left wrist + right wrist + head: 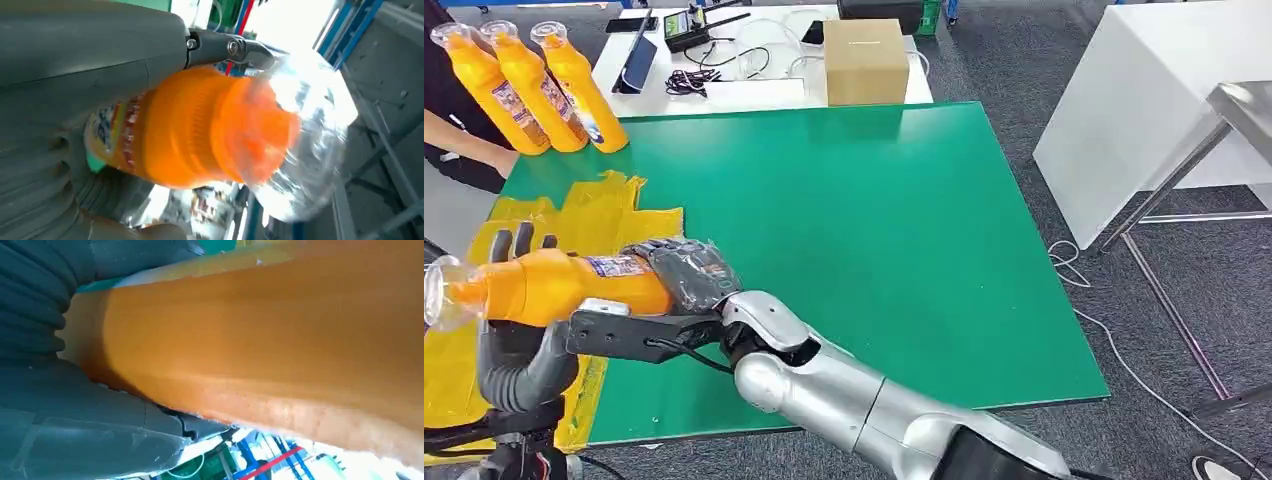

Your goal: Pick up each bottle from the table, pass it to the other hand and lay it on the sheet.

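Observation:
An orange bottle (pixel 564 285) with a clear cap (pixel 446 292) hangs level above the yellow sheet (pixel 614 215) at the table's left. My right hand (pixel 686 272) reaches across from the right and grips the bottle's base end by the label. My left hand (pixel 519 300) cups the shoulder end from below, its fingers (pixel 522 242) standing straight behind the bottle and not curled over it. The left wrist view looks along the bottle (pixel 200 130) to its cap. The bottle's side (pixel 280 345) lies close against the right wrist camera. Three more orange bottles (pixel 534 85) stand upright at the far left corner.
The green table (pixel 874 230) lies open to the right. A person's arm (pixel 464 140) rests by the standing bottles. Behind is a white desk with a cardboard box (pixel 865 60), cables and devices. A white table (pixel 1144 110) and a metal frame (pixel 1184 300) stand on the right.

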